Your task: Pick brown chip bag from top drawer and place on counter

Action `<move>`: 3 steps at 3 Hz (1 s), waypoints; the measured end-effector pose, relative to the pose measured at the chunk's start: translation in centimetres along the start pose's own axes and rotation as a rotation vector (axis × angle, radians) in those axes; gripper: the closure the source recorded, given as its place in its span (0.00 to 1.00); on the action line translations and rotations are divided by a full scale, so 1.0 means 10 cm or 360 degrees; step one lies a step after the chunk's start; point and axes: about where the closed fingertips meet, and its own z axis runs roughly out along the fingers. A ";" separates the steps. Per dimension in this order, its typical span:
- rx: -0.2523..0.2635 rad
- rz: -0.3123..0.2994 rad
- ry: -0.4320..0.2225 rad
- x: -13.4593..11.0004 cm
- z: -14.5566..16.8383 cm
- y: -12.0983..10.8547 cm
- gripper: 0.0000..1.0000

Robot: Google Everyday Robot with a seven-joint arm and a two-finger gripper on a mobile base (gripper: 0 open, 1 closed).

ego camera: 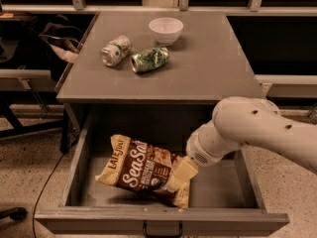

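The brown chip bag [141, 168], dark brown and tan with white "Sea Salt" and "Late July" lettering, lies in the open top drawer [86, 157], left of centre and tilted. My gripper [181, 175] reaches down from the right into the drawer and is open over the bag's right end. The white arm [252, 128] hides the drawer's right rear part. The counter [208, 68] is the flat grey cabinet top above the drawer.
On the counter stand a white bowl [166, 29] at the back and two crushed cans, one silver [115, 50] and one green [149, 59]. The drawer's dark handle [162, 230] is at the bottom edge. Chairs and dark furniture stand to the left.
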 end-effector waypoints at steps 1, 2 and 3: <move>-0.0037 0.0025 -0.0020 -0.01 0.18 0.01 0.00; -0.0118 0.0000 -0.0043 -0.15 0.44 0.06 0.00; -0.0168 -0.0001 -0.0055 -0.20 0.58 0.08 0.00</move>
